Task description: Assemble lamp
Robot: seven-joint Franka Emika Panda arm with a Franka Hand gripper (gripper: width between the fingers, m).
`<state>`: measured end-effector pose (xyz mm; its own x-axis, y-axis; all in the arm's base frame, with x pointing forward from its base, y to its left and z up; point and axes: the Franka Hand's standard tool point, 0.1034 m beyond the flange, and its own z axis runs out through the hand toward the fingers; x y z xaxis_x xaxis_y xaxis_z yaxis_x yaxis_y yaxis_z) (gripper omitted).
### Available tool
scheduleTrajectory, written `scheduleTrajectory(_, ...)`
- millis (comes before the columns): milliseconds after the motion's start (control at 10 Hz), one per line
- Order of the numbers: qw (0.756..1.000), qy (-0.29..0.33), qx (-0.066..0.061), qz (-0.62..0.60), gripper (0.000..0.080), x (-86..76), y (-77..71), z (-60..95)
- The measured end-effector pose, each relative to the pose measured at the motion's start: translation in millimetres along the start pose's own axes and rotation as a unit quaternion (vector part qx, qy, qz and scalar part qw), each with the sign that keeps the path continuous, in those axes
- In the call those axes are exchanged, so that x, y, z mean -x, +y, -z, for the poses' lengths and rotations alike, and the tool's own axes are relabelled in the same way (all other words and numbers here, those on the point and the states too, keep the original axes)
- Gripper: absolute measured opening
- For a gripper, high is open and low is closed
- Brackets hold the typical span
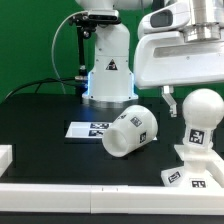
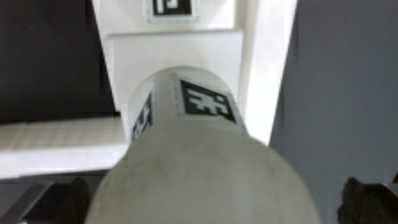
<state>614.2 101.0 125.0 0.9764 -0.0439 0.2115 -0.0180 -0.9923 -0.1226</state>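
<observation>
The white round-headed bulb (image 1: 201,115) stands upright on the flared base (image 1: 192,170) at the exterior view's right, near the table's front. My gripper (image 1: 188,100) hangs over it, open, one finger (image 1: 170,101) showing apart from the bulb's head. In the wrist view the bulb (image 2: 192,140) fills the middle between my dark fingers (image 2: 45,198), and a gap shows on at least one side of my gripper (image 2: 210,205). The base (image 2: 178,50) shows beyond the bulb. The tapered shade (image 1: 128,132) lies on its side at mid-table.
The marker board (image 1: 88,128) lies flat behind the shade. The large white robot pedestal (image 1: 108,62) stands at the back. A white rail (image 1: 60,190) runs along the table's front edge, with a white block (image 1: 5,158) at the exterior view's left.
</observation>
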Motion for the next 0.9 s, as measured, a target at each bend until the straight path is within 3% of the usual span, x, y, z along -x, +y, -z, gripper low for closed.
scheduleTrajectory(100,0.999,-0.034,-0.003,-0.001,0.0698,-3.3,-3.3,0.5)
scheduleTrajectory(400,0.993,-0.118,-0.008,-0.003,0.0698,3.5,7.4,-2.2)
scheduleTrajectory(700,0.994,-0.105,-0.006,0.001,0.0698,9.5,2.5,-8.5)
scheduleTrajectory(800,0.994,-0.105,-0.005,-0.007,0.0578,9.0,3.3,-8.5)
scheduleTrajectory(900,0.994,-0.105,-0.005,-0.011,0.0573,9.0,3.2,-8.6)
